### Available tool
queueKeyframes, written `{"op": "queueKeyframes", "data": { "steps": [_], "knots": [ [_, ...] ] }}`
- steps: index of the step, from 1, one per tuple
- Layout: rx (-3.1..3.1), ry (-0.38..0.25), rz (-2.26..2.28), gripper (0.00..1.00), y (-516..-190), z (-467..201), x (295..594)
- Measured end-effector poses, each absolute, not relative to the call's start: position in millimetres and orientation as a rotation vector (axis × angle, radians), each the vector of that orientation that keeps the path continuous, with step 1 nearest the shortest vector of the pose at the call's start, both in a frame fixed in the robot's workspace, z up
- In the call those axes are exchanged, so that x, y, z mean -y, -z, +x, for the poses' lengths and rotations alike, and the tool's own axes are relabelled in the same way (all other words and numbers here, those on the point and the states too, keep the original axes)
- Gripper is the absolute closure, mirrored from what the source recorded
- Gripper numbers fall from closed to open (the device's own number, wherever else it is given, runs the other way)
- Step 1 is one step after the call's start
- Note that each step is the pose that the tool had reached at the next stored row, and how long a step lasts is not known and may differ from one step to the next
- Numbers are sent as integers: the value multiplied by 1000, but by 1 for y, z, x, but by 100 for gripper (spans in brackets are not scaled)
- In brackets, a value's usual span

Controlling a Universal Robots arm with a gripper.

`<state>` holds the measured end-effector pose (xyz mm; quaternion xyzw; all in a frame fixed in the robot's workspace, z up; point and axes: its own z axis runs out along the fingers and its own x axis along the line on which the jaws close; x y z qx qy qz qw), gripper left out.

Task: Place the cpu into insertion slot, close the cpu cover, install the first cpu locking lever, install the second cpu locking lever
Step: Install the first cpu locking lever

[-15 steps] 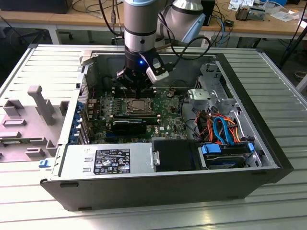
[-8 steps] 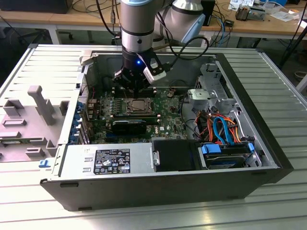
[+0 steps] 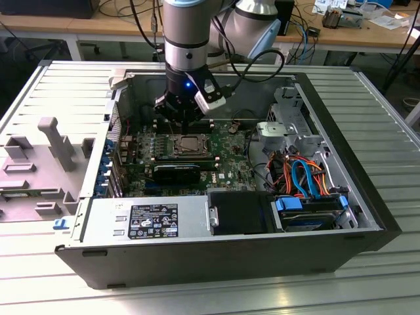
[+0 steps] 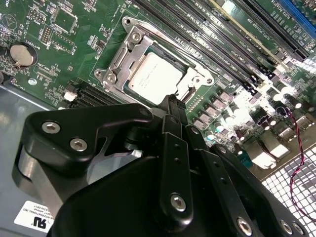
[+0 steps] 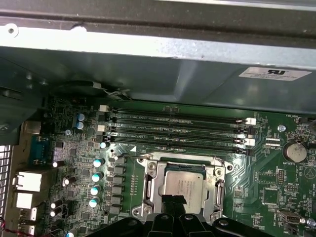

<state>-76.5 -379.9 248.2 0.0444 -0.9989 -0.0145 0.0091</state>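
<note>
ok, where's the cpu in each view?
Exterior view: cpu mid-board, under the arm.
Second wrist view: cpu just beyond the fingers.
First wrist view: cpu between the fingers and long black slots.
Shared landmark: the silver frame around it.

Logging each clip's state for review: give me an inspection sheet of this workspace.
Surface: slatted metal table carrying an open computer case.
Job's things: cpu seated flat, cpu cover lying down around it; lever state unclear.
Clutter: grey plastic fixtures at the exterior view's left.
Grippers: gripper shut, holding nothing, close over the cover's edge.
Cables: orange and blue cables inside the case.
Surroundings: wooden desks behind.
</note>
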Motion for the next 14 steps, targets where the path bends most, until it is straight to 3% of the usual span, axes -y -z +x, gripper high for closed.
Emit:
{"op": "queueKeyframes", "data": {
  "steps": [14],
  "knots": [
    [3121,45,139,89,-251,-84,380]
  ]
}}
